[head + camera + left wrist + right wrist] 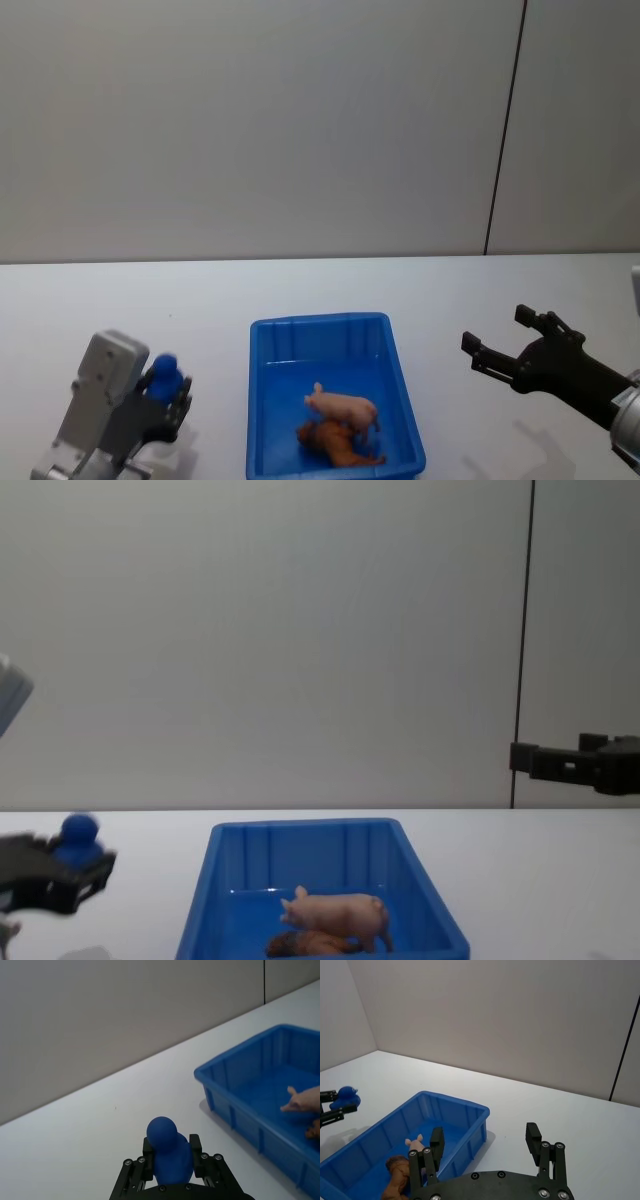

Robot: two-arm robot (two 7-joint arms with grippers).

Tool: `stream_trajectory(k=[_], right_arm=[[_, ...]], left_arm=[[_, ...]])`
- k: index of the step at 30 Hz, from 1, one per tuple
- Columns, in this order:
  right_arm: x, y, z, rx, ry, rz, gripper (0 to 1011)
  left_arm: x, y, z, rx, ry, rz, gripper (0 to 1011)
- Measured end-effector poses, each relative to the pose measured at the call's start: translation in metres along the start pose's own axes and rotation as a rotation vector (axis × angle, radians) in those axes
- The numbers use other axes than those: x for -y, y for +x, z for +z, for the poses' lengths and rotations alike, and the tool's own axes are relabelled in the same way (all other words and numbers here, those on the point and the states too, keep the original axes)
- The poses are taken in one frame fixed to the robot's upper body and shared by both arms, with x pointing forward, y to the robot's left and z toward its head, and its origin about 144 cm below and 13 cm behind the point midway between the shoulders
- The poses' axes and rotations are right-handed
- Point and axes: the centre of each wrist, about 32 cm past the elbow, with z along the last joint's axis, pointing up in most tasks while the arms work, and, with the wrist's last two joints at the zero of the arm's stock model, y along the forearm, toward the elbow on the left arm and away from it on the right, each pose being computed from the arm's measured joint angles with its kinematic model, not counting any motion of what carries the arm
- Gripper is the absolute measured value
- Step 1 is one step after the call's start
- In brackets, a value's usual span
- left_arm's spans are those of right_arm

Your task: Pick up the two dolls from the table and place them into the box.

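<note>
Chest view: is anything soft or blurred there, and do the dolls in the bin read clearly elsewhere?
Chest view: the left gripper with its blue object looks soft and smeared at the edge; pig is clear, lion dim beneath it. Head view: pig and lion are distinct in the blue box, with soft shadows. Right wrist view: right gripper is sharp and open.

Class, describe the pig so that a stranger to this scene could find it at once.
Start at the blue box in the middle of the white table. Two toy animals lie in its near half; the pig is the one farther back, touching the brown lion. It is pale pink and smooth, with no mane.
</note>
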Motion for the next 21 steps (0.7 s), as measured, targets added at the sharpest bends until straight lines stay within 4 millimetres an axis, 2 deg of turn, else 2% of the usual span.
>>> stream_trajectory(k=[7,14,18,20,21], right_arm=[[0.0,0.0,0.0,0.0,0.0,0.0,1001],[0.0,0.0,0.0,0.0,0.0,0.0,1001],[0.0,0.0,0.0,0.0,0.0,0.0,1001],[0.0,0.0,0.0,0.0,0.0,0.0,1001],[0.0,0.0,0.0,0.0,0.0,0.0,1001]], left_arm=[[0.013,-0.004,0.023,0.028,-0.088,-0.041,388],[0.029,-0.019,0.044,0.046,-0.163,-0.118,344],[0.038,-0.029,0.052,0.05,-0.191,-0.158,485],[0.041,-0.033,0.055,0.052,-0.203,-0.175,524],[0.045,-0.037,0.059,0.055,-0.217,-0.196,583]])
